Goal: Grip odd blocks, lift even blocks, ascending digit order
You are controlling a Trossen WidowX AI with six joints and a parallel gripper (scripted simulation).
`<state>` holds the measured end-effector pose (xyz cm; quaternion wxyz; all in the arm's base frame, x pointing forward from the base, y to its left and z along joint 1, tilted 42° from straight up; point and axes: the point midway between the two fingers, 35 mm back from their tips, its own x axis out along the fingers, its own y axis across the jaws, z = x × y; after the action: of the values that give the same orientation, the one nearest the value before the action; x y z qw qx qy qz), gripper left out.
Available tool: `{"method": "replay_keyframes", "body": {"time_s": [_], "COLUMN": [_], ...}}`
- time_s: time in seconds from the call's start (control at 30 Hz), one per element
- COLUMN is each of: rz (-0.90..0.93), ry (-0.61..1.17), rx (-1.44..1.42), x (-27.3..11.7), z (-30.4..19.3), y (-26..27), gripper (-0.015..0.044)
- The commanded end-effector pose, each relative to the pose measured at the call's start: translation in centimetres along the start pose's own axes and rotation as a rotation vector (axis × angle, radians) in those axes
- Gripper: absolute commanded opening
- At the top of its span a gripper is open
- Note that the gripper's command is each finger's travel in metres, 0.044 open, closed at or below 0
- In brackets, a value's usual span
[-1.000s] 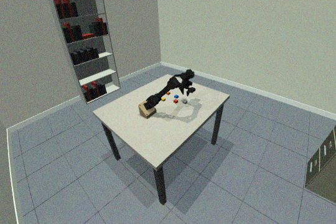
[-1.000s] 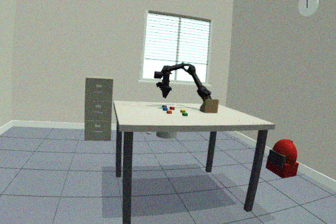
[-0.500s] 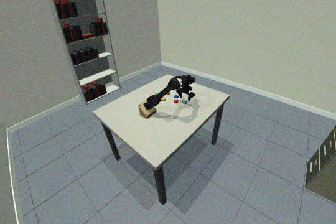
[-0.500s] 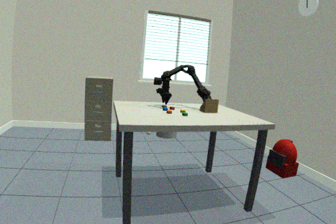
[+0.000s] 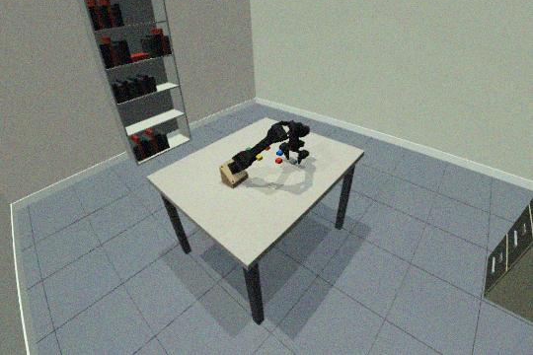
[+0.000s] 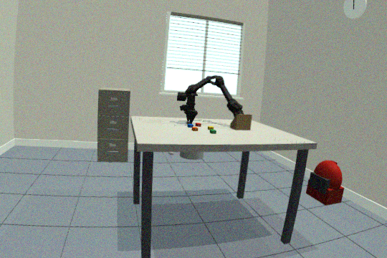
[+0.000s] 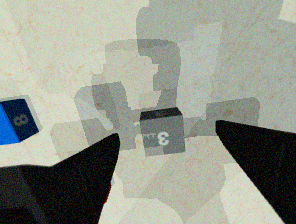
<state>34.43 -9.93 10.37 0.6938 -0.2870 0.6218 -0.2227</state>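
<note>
A grey block (image 7: 175,146) showing a 3 lies on the table, between and just beyond the fingertips in the wrist view. My gripper (image 5: 293,161) (image 6: 190,122) (image 7: 166,132) is open and low over it, with a gap on each side of the block. A blue block (image 5: 279,152) (image 6: 190,125) (image 7: 15,121) showing an 8 lies at the left edge of the wrist view. A red block (image 5: 278,161) (image 6: 198,125), an orange block (image 5: 267,148) (image 6: 195,129), a yellow block (image 5: 259,157) (image 6: 211,127) and a green block (image 6: 213,131) lie nearby, their digits unreadable.
The arm's wooden base block (image 5: 233,175) (image 6: 244,122) stands on the table (image 5: 212,211) (image 6: 165,139). The blue and red blocks are the closest neighbours of the grey one. The arm's shadow falls around the grey block.
</note>
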Motion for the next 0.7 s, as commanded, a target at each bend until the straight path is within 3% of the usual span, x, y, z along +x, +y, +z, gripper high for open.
{"method": "replay_keyframes", "body": {"time_s": [0.0,0.3,0.67], "rz": [0.003,0.003,0.003], "ry": [-0.003,-0.003,-0.003], "rx": [-0.005,-0.005,-0.005], "x": [0.16,0.16,0.16], "z": [0.03,0.03,0.03], "y": [0.12,0.12,0.12], "gripper": [0.0348,0.0120,0.0120]}}
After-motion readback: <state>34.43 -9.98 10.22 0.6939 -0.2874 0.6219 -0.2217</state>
